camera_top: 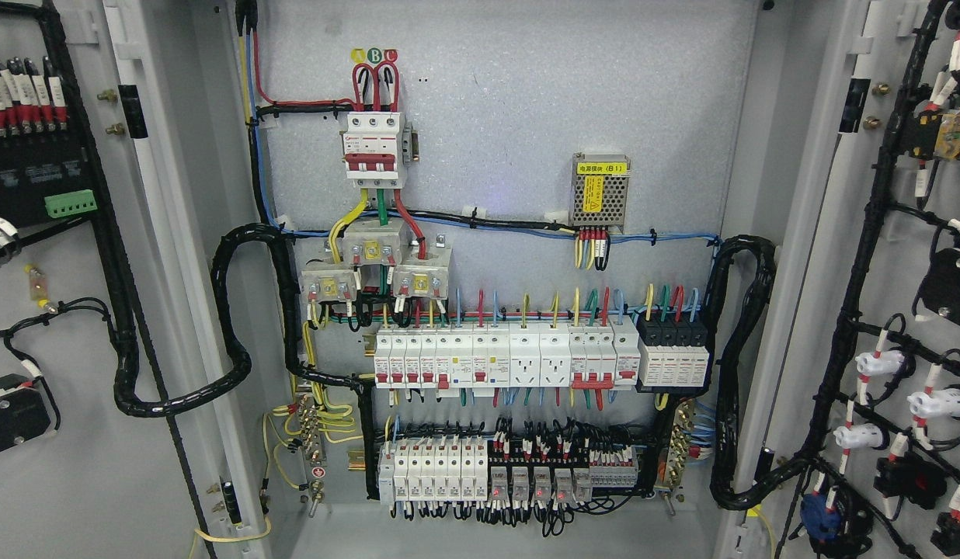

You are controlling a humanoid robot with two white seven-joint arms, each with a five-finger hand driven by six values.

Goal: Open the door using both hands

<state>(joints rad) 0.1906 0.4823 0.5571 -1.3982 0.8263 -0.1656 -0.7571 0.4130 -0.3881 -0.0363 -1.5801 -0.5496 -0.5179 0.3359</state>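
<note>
Both doors of the big grey cabinet stand wide open. The left door [68, 435] swings out to the left side of the picture, and the right door [860, 256] swings out to the right. Each door shows its inside face, with black wire bundles and small parts fixed on it.

No robot hand shows in the head view, so you cannot see if a hand is wide, narrow, or holding something.

Between the doors is the grey back panel [511, 116]. Near its top sits a white switch with red parts [373, 147], with red wires looping above it. To the right is a small metal box with a yellow label [600, 192]. Lower down runs a long row of white switches [507, 355]. Under that is another row [480, 466]. A thick black cable [231, 326] loops from the left door into the cabinet.
</note>
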